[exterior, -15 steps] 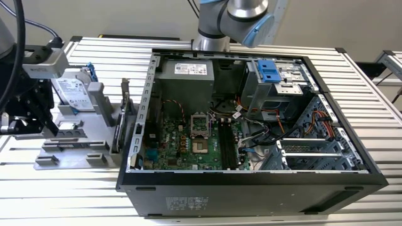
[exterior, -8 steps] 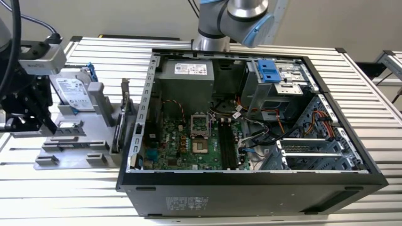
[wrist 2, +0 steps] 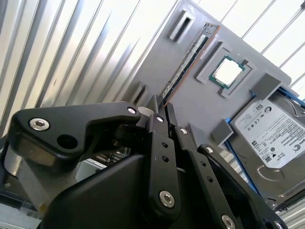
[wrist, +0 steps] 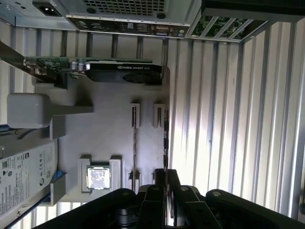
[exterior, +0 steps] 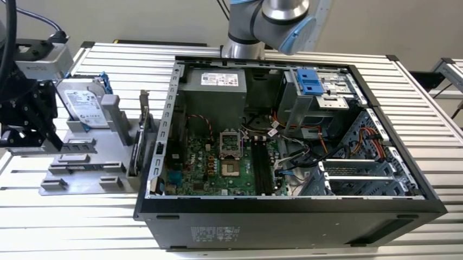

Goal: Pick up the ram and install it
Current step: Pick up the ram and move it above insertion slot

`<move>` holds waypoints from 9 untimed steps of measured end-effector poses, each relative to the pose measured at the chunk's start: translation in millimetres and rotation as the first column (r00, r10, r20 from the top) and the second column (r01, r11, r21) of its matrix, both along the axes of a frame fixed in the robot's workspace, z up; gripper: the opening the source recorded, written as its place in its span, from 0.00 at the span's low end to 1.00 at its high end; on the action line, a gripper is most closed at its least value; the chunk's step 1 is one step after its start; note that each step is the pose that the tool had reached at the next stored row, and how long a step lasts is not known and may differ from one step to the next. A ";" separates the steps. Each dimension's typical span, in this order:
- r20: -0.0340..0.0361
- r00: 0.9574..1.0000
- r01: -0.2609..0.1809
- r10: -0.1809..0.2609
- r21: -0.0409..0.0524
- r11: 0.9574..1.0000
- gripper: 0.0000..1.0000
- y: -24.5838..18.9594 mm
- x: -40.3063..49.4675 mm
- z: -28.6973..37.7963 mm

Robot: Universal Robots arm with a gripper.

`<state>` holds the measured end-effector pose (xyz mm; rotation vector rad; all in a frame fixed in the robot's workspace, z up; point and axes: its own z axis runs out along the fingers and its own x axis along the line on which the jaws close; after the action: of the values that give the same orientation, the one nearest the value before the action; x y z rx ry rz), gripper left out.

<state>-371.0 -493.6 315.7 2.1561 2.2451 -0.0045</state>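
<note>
- Currently my tool (wrist 2: 162, 107) grips the ram (wrist 2: 188, 59) about its middle.
- Ram hangs edgewise above the gray holder (wrist 2: 200, 102).

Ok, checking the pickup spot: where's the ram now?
In the second wrist view the ram hangs above the grey holder, gripped about its middle by the tool.

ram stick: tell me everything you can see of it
The ram is a thin, narrow, dark board stick with a row of chips on its face and a brownish edge. It hangs in the pincer, already lifted out of the grey holder tray. The pincer grips it about its middle.
</note>
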 end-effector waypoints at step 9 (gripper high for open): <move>0.000 1.000 0.000 0.000 0.000 1.000 0.00 0.0 0.0 10.5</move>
<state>-371.0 -493.6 326.2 2.1563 2.2449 -0.0046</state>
